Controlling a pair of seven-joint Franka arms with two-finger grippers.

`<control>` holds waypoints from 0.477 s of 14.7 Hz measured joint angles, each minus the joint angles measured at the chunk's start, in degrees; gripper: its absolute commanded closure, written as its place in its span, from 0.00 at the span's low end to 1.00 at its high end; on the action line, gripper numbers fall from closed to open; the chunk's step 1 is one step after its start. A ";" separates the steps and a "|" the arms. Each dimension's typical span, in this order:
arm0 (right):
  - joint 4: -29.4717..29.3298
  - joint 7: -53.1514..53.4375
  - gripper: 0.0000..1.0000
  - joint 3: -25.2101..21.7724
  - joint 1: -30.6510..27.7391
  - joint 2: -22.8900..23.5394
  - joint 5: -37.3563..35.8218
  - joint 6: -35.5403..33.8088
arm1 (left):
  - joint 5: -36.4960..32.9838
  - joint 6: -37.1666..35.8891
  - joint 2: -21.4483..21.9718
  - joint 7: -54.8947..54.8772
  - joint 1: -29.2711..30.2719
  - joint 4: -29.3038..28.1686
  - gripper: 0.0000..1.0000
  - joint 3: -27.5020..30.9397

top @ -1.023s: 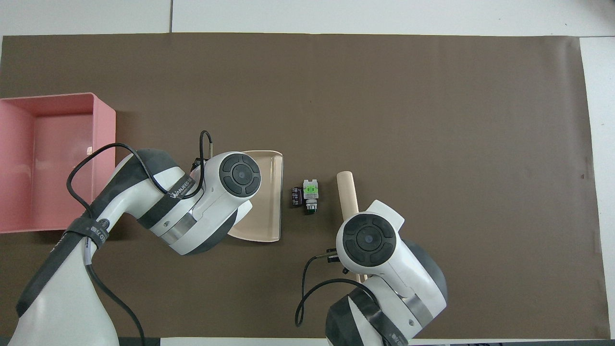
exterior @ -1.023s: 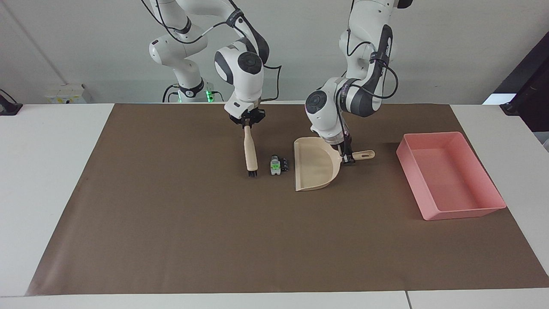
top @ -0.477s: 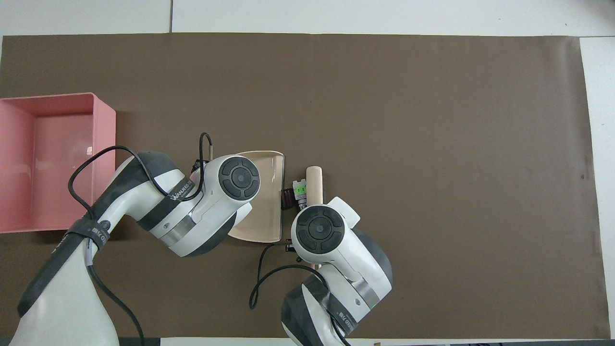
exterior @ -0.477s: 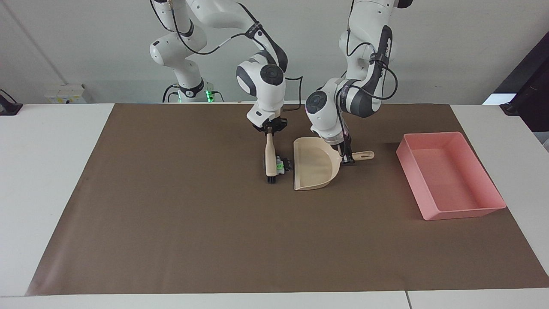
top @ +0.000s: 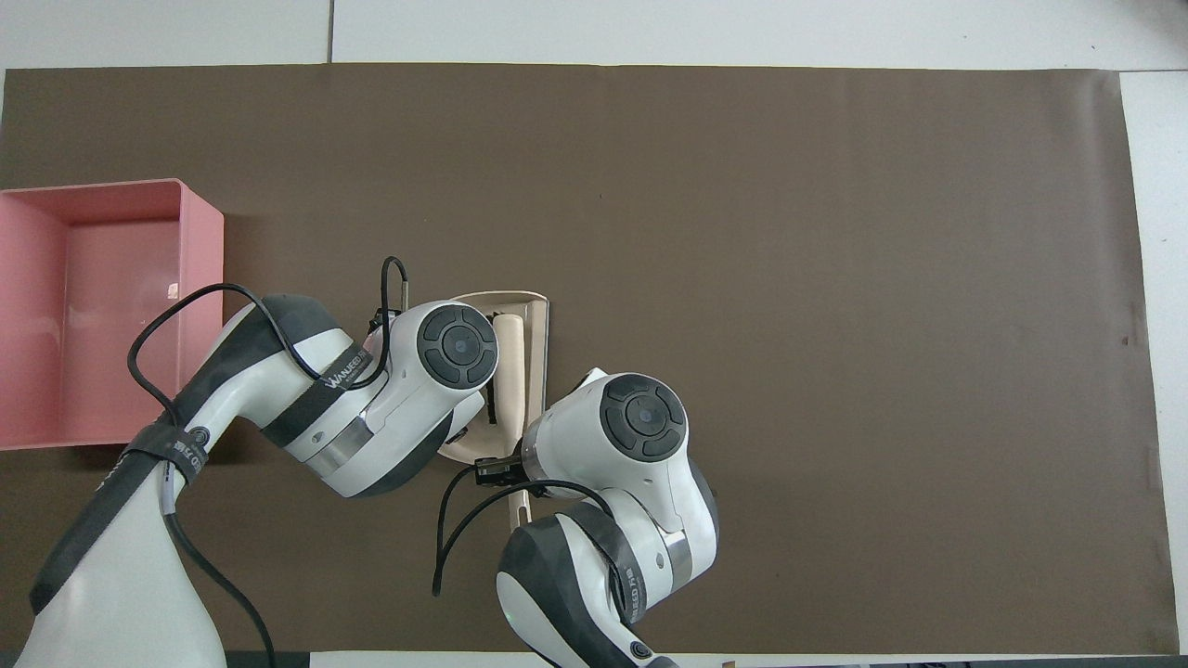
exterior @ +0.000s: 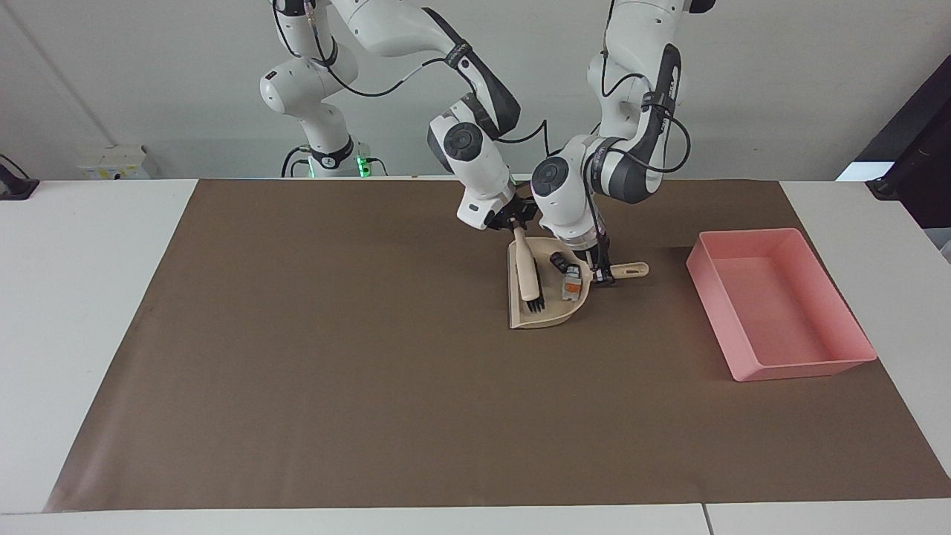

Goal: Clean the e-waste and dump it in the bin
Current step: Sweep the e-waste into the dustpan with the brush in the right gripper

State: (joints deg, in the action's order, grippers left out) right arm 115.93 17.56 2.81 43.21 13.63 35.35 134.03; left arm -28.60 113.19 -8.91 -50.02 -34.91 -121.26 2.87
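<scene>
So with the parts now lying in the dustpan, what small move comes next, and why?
Probably the right gripper sets the brush down in the dustpan: both e-waste parts lie inside, and the left gripper grips its handle, ready to carry it to the pink bin.

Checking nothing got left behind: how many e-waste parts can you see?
2: a black part and a white part, both in the dustpan, near its handle. The brush might hide another.
</scene>
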 measured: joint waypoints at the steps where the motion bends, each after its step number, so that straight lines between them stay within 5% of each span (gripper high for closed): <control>1: -0.72 0.00 1.00 0.00 0.00 0.25 0.28 0.00 | 0.00 0.36 0.06 0.01 0.07 -0.18 1.00 0.06; 7: -2.04 4.35 1.00 -0.46 -0.36 -1.73 -1.53 -4.23 | 1.56 6.69 0.98 -0.11 2.37 -2.37 1.00 0.13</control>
State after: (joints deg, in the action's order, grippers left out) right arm 113.89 21.91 2.35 42.85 11.91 33.82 129.79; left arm -27.05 119.88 -7.93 -50.12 -32.53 -123.64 3.00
